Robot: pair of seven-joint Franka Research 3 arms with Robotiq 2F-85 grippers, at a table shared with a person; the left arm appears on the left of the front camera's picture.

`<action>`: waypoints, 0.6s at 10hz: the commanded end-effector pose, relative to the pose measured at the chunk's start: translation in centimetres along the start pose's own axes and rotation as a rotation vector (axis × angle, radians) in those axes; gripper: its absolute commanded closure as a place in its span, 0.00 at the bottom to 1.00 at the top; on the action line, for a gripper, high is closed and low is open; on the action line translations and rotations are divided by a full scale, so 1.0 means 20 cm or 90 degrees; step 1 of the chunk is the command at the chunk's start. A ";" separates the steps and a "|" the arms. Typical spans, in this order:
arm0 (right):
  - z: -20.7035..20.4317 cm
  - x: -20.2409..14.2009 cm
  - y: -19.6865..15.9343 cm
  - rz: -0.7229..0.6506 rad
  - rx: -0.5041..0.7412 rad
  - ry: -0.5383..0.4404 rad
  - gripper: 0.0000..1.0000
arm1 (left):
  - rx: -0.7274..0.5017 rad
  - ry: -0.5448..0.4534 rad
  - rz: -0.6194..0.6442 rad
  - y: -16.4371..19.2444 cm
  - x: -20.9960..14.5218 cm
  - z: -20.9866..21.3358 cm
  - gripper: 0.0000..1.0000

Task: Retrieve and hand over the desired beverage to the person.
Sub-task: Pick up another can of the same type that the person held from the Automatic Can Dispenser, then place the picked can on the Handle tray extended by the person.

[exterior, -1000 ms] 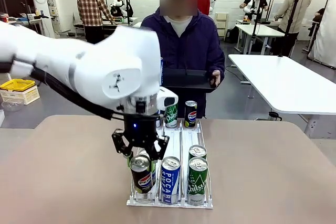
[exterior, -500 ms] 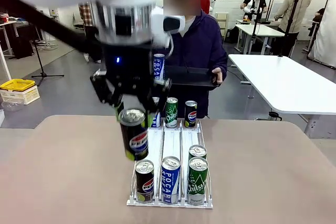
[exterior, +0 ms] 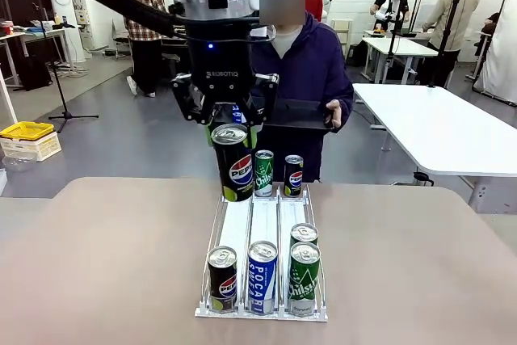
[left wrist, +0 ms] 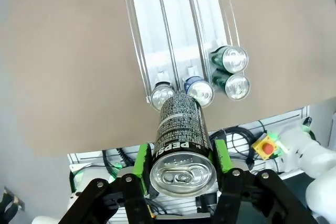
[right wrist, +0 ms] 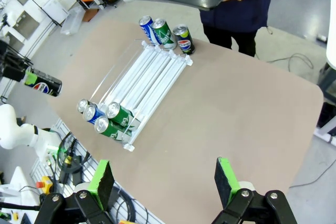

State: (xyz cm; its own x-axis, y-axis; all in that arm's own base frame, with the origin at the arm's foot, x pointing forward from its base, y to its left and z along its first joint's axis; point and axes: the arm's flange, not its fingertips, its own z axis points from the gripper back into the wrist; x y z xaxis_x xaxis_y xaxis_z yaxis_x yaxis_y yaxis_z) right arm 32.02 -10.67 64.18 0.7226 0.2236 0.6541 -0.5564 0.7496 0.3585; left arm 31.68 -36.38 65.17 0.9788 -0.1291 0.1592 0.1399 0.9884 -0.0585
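Observation:
My left gripper point(exterior: 233, 128) is shut on a black Pepsi can point(exterior: 235, 166) and holds it upright in the air over the front end of the can rack point(exterior: 265, 220). In the left wrist view the green pads point(left wrist: 140, 159) press both sides of that can point(left wrist: 181, 141), with the rack far below. The person point(exterior: 303, 66) in a dark hooded jacket stands across the table holding a black tray point(exterior: 297, 116). My right gripper point(right wrist: 164, 182) hangs open high above the table with nothing between its fingers.
At the rack's front end stand a Pepsi can point(exterior: 222, 279), a blue Pocari can point(exterior: 262, 276) and two green cans point(exterior: 304, 279). A green can point(exterior: 263, 173) and a Pepsi can point(exterior: 293, 175) stand at its far end. The tan table point(exterior: 113, 264) has free room on both sides.
My left gripper has lifted the Pepsi can out of the rack's left lane, almost straight up. Another Pepsi can now stands at that lane's front.

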 end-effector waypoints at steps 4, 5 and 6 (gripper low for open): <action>0.00 0.00 -0.01 0.004 0.016 -0.007 0.00 | -0.007 0.012 0.009 0.00 0.06 -0.02 1.00; 0.00 0.00 -0.01 0.004 0.016 -0.007 0.00 | -0.007 0.012 0.009 0.00 0.06 -0.02 1.00; 0.00 0.00 -0.01 0.004 0.016 -0.007 0.00 | -0.007 0.012 0.009 0.00 0.06 -0.02 1.00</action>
State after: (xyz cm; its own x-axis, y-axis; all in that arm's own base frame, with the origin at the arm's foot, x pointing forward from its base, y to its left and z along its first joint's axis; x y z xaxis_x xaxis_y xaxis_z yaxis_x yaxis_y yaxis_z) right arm 32.02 -10.67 64.18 0.7227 0.2235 0.6540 -0.5563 0.7497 0.3585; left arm 33.20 -37.01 64.67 0.9846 -0.1215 0.1255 0.1315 0.9885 -0.0750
